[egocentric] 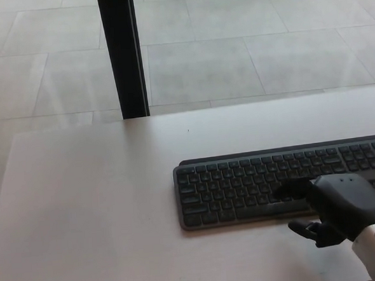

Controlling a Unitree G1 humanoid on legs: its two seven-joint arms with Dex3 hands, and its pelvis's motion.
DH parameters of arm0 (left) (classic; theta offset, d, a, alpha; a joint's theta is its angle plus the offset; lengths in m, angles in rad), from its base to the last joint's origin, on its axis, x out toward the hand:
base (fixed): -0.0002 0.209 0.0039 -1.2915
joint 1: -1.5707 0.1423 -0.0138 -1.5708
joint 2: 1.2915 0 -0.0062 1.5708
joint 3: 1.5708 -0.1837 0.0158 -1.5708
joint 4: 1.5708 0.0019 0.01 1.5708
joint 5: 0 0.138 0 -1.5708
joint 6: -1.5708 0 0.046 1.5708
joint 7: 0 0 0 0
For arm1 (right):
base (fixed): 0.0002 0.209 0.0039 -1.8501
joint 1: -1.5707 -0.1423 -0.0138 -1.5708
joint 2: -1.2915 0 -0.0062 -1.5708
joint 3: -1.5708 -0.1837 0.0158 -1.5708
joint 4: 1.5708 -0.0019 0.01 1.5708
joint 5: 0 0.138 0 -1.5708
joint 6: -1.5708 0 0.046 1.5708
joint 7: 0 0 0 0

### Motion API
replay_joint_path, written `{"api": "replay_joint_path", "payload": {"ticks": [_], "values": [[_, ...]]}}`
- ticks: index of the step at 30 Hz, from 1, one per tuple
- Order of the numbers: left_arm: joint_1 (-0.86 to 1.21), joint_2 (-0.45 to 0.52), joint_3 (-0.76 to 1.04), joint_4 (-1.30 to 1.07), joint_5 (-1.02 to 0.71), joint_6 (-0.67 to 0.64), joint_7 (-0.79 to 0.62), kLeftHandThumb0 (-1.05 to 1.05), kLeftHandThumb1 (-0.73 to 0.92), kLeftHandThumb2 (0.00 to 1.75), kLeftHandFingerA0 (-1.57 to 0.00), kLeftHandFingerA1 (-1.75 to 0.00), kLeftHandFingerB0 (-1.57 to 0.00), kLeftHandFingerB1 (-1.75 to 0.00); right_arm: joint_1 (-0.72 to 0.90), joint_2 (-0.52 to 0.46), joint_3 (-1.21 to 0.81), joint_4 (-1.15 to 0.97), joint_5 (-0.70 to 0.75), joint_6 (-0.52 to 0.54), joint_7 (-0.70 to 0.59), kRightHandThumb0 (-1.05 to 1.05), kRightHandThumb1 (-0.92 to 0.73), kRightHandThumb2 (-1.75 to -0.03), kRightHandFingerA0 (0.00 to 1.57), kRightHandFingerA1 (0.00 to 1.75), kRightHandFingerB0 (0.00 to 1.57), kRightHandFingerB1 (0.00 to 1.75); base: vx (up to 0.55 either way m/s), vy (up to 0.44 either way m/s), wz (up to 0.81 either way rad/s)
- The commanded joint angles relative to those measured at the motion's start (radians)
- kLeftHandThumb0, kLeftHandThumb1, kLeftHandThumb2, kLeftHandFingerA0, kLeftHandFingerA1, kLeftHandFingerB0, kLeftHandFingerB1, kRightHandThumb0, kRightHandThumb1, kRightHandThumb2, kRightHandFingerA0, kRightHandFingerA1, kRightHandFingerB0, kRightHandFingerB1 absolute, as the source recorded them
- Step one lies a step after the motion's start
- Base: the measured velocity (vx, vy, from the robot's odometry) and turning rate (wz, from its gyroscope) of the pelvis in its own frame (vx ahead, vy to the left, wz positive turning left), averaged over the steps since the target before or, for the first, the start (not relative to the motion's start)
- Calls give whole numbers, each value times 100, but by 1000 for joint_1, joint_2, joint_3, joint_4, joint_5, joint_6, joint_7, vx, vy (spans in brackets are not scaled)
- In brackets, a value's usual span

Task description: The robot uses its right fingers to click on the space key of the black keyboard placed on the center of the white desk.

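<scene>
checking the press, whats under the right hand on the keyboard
The right hand lies over the black keyboard, near its front rows. Its fingertips reach the lower keys. Which keys lie beneath is hidden.

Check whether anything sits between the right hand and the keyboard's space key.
Nothing visible does. The right hand is already over the keyboard at its near edge, one finger reaching across the bottom key rows. No other thing lies on the keys or on the desk around them. The finger hides whether it touches the space key.
</scene>
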Motion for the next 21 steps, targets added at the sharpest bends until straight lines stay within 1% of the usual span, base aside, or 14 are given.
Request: {"api": "replay_joint_path", "payload": {"ticks": [1,5,8,11,17,18,20,21], "values": [[-9,38,-2,8,-12,-9,28,-56,76,63,-75,-69,-59,-55,-63,-33,49,73,-203,-79,-63,-40,-66,-59,77,152,64,47,0,0,0],[-16,41,-8,10,-7,-3,32,-56,77,63,-75,-66,-59,-55,-82,-30,60,105,-231,-81,-71,-37,-63,-63,77,154,64,47,0,0,0],[-19,42,-6,11,-13,0,28,-56,76,63,-75,-69,-60,-55,-92,-28,59,118,-245,-78,-58,-37,-63,-64,76,154,62,47,0,0,0],[-23,44,-12,10,-9,-3,31,-56,76,63,-76,-68,-60,-55,-98,-23,59,128,-266,-83,-59,-36,-62,-65,76,155,63,47,0,0,0],[-27,49,-25,10,-7,0,37,-56,77,63,-76,-67,-60,-55,-89,-14,55,128,-305,-89,-46,-38,-63,-65,74,157,62,48,0,0,0],[-25,49,-26,11,-8,-4,30,-56,78,63,-74,-67,-60,-55,-83,-15,57,122,-311,-96,-42,-38,-64,-65,71,156,62,47,0,0,0],[-24,49,-31,11,-5,-7,32,-56,78,63,-74,-66,-60,-55,-80,-9,52,130,-315,-111,-59,-38,-62,-66,73,155,64,48,0,0,0],[-24,50,-31,9,-7,-5,34,-57,78,63,-75,-67,-61,-55,-79,-7,54,131,-324,-112,-57,-39,-63,-66,72,155,63,47,0,0,0]]}}
